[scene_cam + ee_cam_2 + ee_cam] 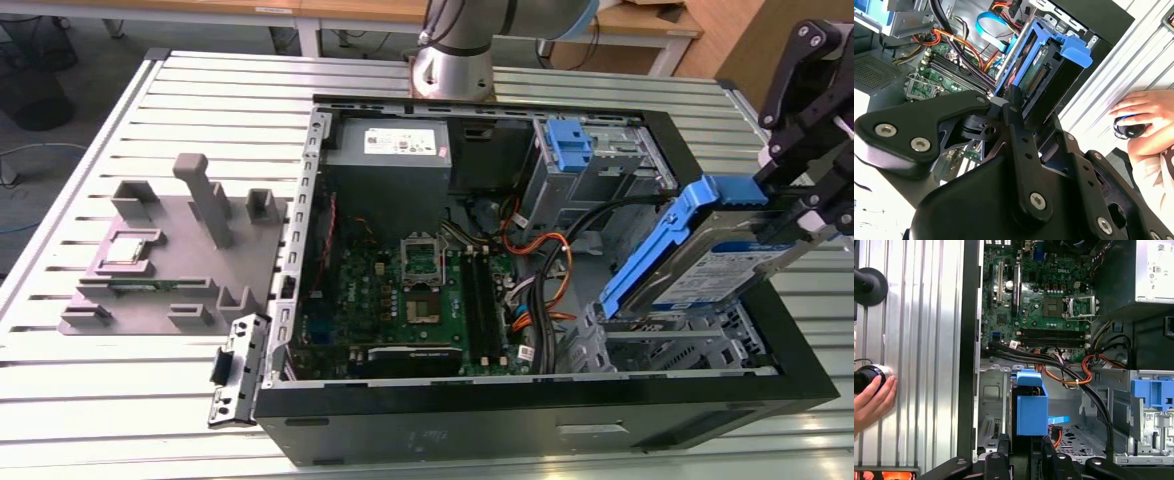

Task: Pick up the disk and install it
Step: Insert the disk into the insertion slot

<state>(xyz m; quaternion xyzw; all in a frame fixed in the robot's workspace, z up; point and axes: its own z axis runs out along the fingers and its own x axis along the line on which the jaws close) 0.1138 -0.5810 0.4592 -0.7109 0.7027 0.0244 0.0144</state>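
In the exterior view, an open computer case point(534, 405) lies on a slatted metal surface point(134, 400). At the exterior view's right, the end effector point(795, 200) is clamped on the upper end of the disk point(714, 262). The disk hangs tilted, its lower end dipping toward the metal drive cage point(667, 345) in the case's near corner. A grey fixture point(187, 250) sits on the surface to the exterior view's left of the case.

In the second wrist view, the black end effector point(1024, 100) grips the disk point(1046, 70) by its blue carrier, above the case's edge, and a person's hand point(1141, 117) rests on a dark object on the surface beside the case.

In the first wrist view, the disk point(1031, 407) shows end-on between the end effector's fingers point(999, 457), over the drive cage point(991, 415), with the motherboard point(1049, 300) beyond
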